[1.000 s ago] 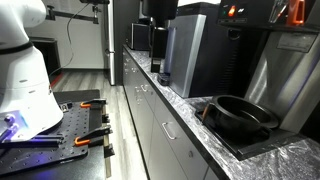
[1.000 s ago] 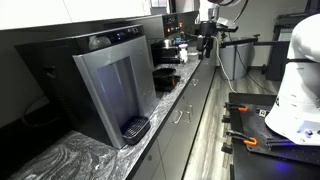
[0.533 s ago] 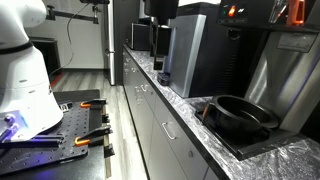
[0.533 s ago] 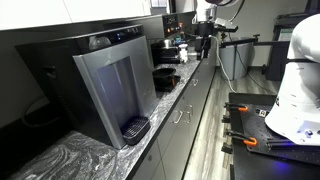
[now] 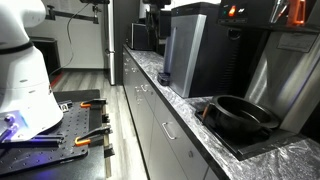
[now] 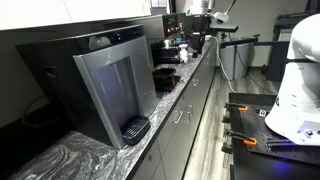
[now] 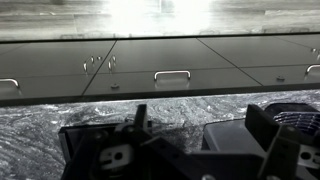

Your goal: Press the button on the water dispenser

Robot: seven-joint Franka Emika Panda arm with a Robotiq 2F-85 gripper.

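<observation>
Approach is the step in hand. In the wrist view the gripper [image 7: 198, 120] hangs above the speckled stone desk [image 7: 60, 125]. Its two fingers stand apart with bare stone between them, so it looks open and carries nothing. Beyond the desk edge that view shows only cabinet fronts [image 7: 172, 74] and the floor, but the target shows at the lower right.

The water dispenser [image 6: 110, 85] stands on the desk against the wall, with its silver-grey front facing the aisle and a drip tray [image 6: 135, 128] at its foot. In both exterior views it is the largest appliance [image 5: 195, 50]. The round black pan [image 5: 240, 115] sits on one side of it and a smaller black machine [image 6: 168, 50] on the other. The arm [image 6: 207, 14] shows large and white in the near foreground beside the desk, close to the dispenser.

To do this well, the gripper should probably travel only the short way to the dispenser. Closing the fingers first would give one blunt tip. The controls seem to lie on the dark strip [image 6: 122, 36] along the dispenser's top front edge, but they are too small to tell one button from another. A wrist view of that strip is worth getting before committing. The tip should then come square onto the panel, give a short, light press and back straight off. A slanted or heavy push could slip off the button or shove the appliance back.
</observation>
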